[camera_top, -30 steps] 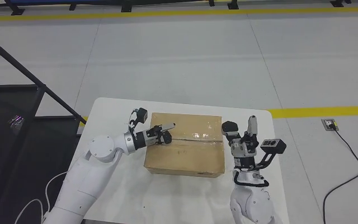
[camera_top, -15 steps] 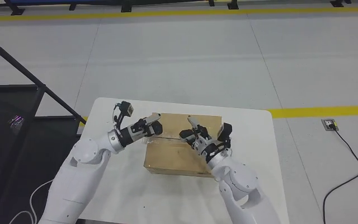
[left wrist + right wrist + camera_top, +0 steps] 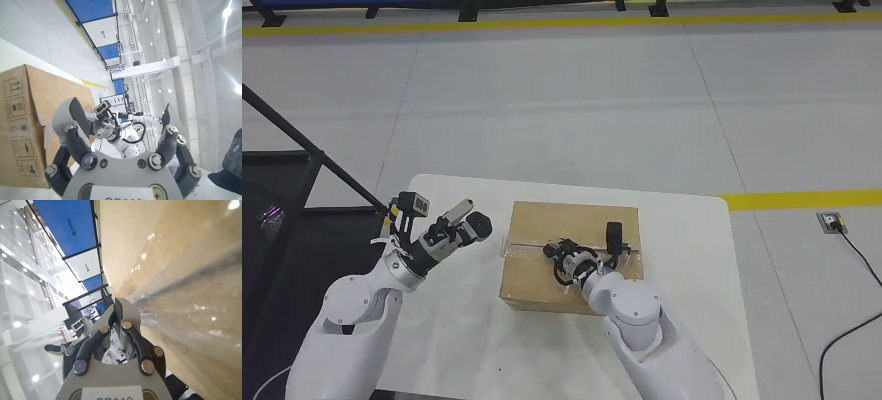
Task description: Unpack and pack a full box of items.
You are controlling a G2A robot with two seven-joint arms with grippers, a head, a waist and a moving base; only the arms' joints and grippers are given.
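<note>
White table point(image 3: 472, 340) bears taped brown cardboard box point(image 3: 572, 222).
Left gripper point(image 3: 121, 117) gapes empty beside it; right gripper point(image 3: 115, 308), pinched shut, hangs over its top.

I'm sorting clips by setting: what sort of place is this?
Probably a big industrial hall or robot lab: a yellow floor line, blue wall panels, and a cardboard box on a white table.

The left arm point(image 3: 352, 320), lower left, and the right arm point(image 3: 642, 315), lower middle, are white and round. The left gripper point(image 3: 121, 111) and right gripper point(image 3: 115, 306) each have a grey plate, black bars, shiny screws and a white sticker.
</note>
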